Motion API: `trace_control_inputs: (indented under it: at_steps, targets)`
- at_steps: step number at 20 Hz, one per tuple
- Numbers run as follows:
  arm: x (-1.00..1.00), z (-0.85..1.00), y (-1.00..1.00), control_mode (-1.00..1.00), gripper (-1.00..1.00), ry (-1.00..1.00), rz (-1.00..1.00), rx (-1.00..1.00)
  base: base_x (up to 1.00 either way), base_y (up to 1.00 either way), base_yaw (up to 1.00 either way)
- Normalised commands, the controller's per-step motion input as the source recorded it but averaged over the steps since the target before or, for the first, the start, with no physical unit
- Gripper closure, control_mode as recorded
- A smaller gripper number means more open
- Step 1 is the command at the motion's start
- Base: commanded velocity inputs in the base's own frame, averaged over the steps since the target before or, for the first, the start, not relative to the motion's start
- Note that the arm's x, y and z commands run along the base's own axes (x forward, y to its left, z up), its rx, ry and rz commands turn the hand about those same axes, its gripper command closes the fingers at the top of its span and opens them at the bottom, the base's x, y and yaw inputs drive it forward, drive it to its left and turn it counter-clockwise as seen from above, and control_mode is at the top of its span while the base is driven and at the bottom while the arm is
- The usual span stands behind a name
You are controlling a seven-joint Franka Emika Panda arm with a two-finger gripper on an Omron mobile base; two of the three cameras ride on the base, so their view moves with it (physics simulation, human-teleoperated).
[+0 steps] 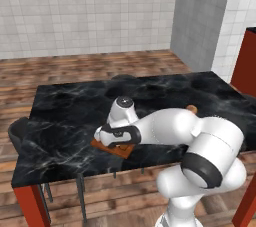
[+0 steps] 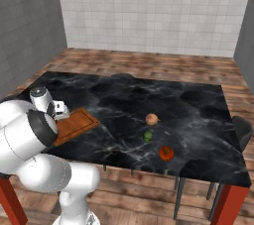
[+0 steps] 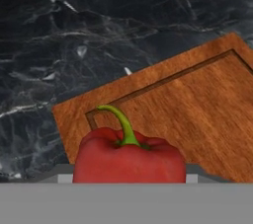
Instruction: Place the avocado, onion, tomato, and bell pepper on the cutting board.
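Gripper (image 2: 60,111), closed around the bell pepper (image 3: 129,158), hovers over the cutting board (image 3: 197,114); released near the board's corner, the pepper may roll off.

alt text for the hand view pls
A red bell pepper with a curved green stem sits between the gripper's fingers, over a corner of the grooved wooden cutting board. The board lies on a black marble table.
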Motion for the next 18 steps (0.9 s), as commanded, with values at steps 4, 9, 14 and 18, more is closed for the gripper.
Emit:
trace_control_inputs:
  at_steps: [4, 9, 14, 18]
  targets:
    - [0.0, -0.2, 0.0, -1.0, 1.0, 0.0, 0.0, -0.02, 0.0, 0.0, 0.0]
    - [0.0, -0.21, 0.0, -1.0, 1.0, 0.0, 0.0, -0.02, 0.0, 0.0, 0.0]
    - [0.01, -0.19, 0.0, -1.0, 1.0, 0.0, 0.0, -0.02, 0.0, 0.0, 0.0]
    - [0.02, -0.21, 0.0, -1.0, 1.0, 0.0, 0.0, -0.02, 0.0, 0.0, 0.0]
